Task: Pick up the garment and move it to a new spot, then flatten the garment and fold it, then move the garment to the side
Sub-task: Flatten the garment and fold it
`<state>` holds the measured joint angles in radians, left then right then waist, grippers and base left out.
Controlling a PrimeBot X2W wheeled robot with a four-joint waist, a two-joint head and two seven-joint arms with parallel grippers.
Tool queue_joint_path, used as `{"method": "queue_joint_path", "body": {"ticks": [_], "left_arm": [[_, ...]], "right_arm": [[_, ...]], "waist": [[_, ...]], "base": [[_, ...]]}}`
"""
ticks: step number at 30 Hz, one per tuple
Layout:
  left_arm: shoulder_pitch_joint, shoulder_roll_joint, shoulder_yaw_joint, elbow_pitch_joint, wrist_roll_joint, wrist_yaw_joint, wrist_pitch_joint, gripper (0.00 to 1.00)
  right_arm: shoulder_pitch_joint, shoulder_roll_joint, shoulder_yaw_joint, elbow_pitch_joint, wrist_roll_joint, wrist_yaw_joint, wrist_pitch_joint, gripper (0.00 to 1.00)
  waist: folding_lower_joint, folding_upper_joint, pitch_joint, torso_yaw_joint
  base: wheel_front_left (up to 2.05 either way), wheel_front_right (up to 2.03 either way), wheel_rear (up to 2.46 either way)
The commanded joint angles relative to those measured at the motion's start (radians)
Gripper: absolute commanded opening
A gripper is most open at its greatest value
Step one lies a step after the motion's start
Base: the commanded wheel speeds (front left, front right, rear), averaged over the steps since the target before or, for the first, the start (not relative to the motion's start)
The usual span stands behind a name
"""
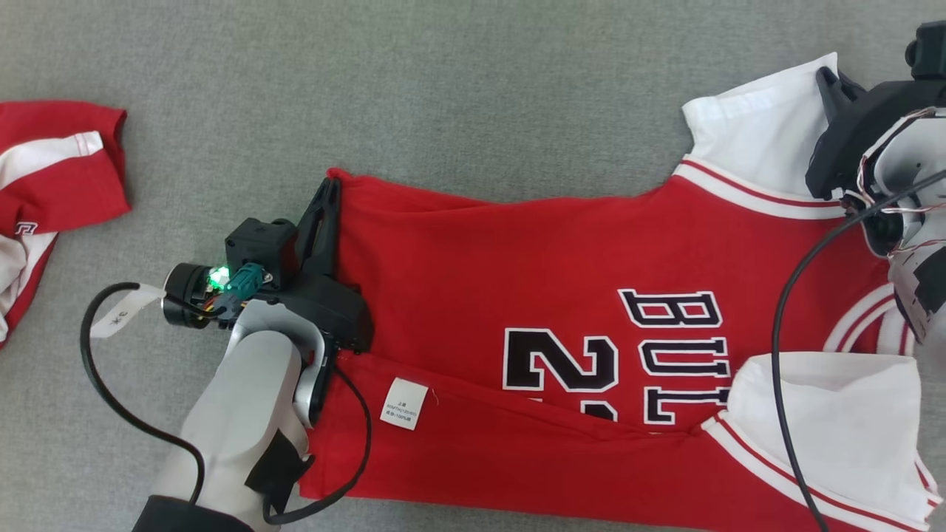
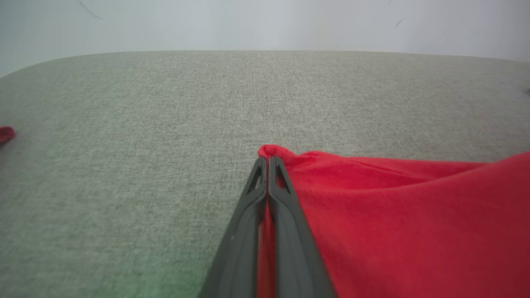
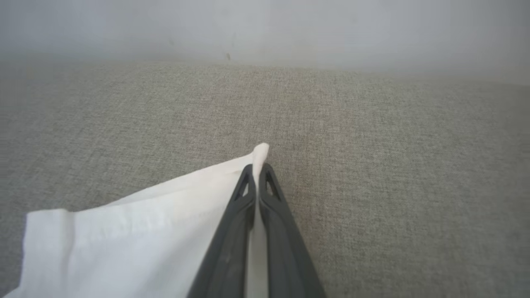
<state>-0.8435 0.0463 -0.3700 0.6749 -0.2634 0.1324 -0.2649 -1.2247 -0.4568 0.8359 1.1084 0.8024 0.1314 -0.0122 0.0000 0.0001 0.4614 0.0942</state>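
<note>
The garment point(image 1: 517, 281) is a red jersey with white sleeves and black-and-white lettering, spread sideways across the grey surface with its near edge folded over. My left gripper point(image 1: 330, 193) is shut on the jersey's red hem corner point(image 2: 271, 151) at the left. Red cloth runs between its closed fingers point(image 2: 248, 223) in the left wrist view. My right gripper point(image 1: 828, 77) is shut on the corner of the far white sleeve point(image 1: 761, 125) at the upper right. In the right wrist view the white sleeve point(image 3: 136, 231) is pinched between the closed fingers point(image 3: 232, 240), its tip poking past them.
A second red and white garment point(image 1: 44, 192) lies crumpled at the left edge of the grey fabric surface point(image 1: 473, 89). A white care label point(image 1: 404, 403) shows on the folded near edge. Black cables hang from both arms.
</note>
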Motion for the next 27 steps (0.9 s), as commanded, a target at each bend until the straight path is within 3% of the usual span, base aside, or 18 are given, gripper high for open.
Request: {"method": "queue_joint_path", "body": {"ticks": [1, 18, 22, 27], "left_arm": [[0.033, 0.008, 0.008, 0.02, 0.008, -0.004, 0.001, 0.0], [0.098, 0.022, 0.147, 0.032, 0.08, -0.032, 0.0, 0.0], [0.127, 0.023, 0.183, 0.0, 0.095, -0.038, 0.0, 0.0], [0.178, 0.019, 0.227, -0.053, 0.106, -0.048, 0.0, 0.0]], "right_arm": [[0.01, -0.004, 0.007, -0.013, 0.016, -0.002, -0.026, 0.0], [0.177, -0.059, 0.147, -0.222, 0.16, -0.002, -0.24, 0.0], [0.224, -0.074, 0.15, -0.272, 0.176, -0.001, -0.253, 0.0], [0.32, -0.092, 0.062, -0.364, 0.161, -0.001, -0.253, 0.0]], "waist": [[0.0, -0.0001, -0.02, -0.018], [0.0, -0.0001, -0.135, -0.11], [0.0, -0.0001, -0.164, -0.123], [0.0, -0.0001, -0.205, -0.131]], "base": [[0.0, 0.0, 0.0], [0.0, 0.0, 0.0], [0.0, 0.0, 0.0], [0.0, 0.0, 0.0]]}}
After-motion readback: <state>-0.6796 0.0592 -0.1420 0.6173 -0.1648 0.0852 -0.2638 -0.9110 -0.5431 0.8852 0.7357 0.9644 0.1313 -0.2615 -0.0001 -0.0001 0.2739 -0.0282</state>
